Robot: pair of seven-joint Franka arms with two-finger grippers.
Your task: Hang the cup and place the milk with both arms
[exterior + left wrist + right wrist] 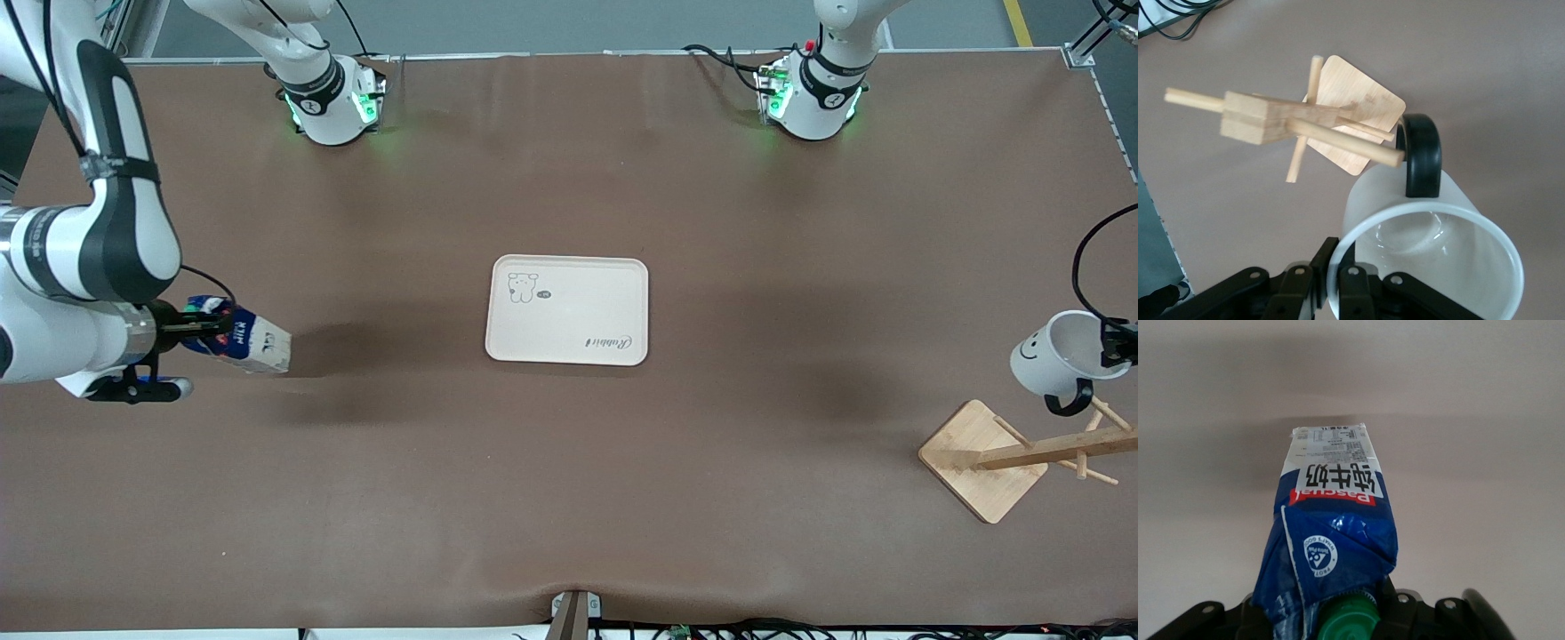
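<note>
I see even, soft overhead light across the brown table (569,498), bright enough with no harsh glare. Broad, diffuse shadows lie on the cloth under the right gripper (200,331) and its milk (253,342), and fainter ones near the left gripper (1122,345). Green glow spills from both arm bases. In the left wrist view the cup (1438,253) rim close to the fingers looks overexposed and soft; the wooden rack (1298,123) is slightly blurred. In the right wrist view the carton's green cap (1348,620) is out of focus.

Brown cloth-covered table (569,498) under even light; grey floor (569,22) along its edge
</note>
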